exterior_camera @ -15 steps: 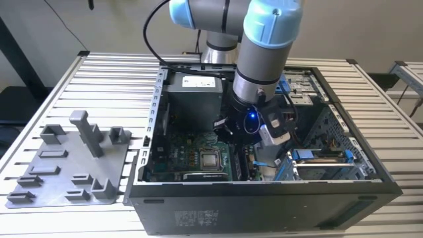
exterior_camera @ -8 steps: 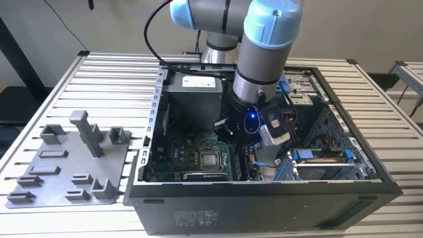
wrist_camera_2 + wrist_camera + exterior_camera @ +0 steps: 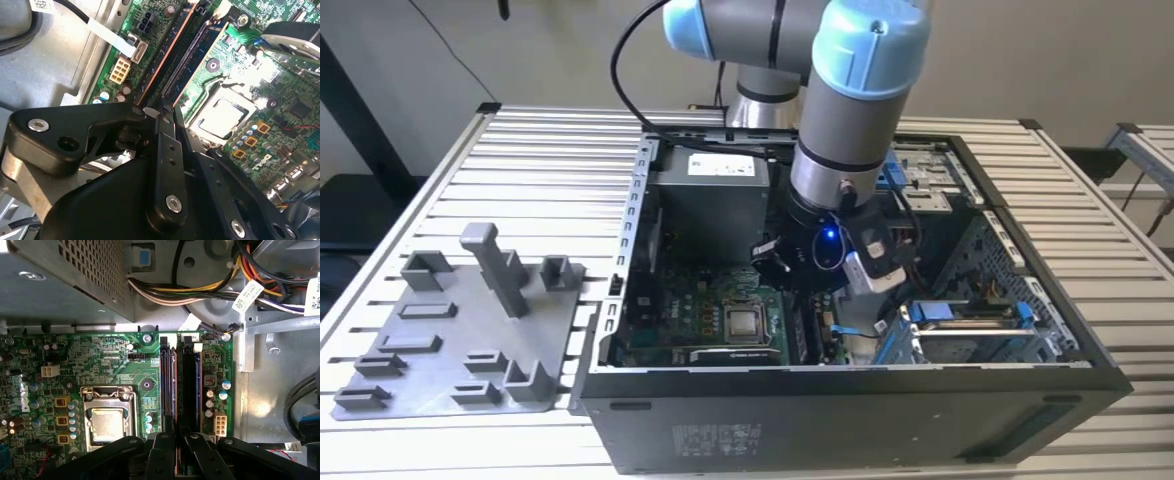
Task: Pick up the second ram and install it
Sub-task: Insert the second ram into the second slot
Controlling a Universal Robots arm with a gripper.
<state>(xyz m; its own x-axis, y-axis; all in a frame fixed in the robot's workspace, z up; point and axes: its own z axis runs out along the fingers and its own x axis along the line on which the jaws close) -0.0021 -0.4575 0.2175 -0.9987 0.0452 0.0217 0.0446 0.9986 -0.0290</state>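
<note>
Claw [image 3: 164, 109] [image 3: 180, 437] hangs low over the green motherboard [image 3: 125, 365], right above the long memory slots [image 3: 188, 385]. It is nearly closed, but I cannot tell if it has hold of anything.

Just past the claw, a thin dark ram stick [image 3: 165, 55] [image 3: 167, 385] stands upright in one slot. I cannot tell if this is the second ram.

Next to these slots is the square processor socket [image 3: 222, 117] [image 3: 107, 422] with its shiny metal lid. On the other side of the slots from the socket sits a small white plug [image 3: 120, 70] [image 3: 219, 424].

Farther from the socket, past the board's edge, a bunch of yellow, orange and black wires [image 3: 200, 287] runs by. A white paper label [image 3: 247, 296] with black print hangs on them. A grey metal box with little holes [image 3: 75, 275] is beside the wires.

In the exterior view, the arm [image 3: 847, 130] reaches down into the open black computer case [image 3: 854, 385]. A sticker [image 3: 714, 438] on the case has tiny words, too small to read. A grey tray [image 3: 454, 340] lies on the table at the exterior view's left of the case.
</note>
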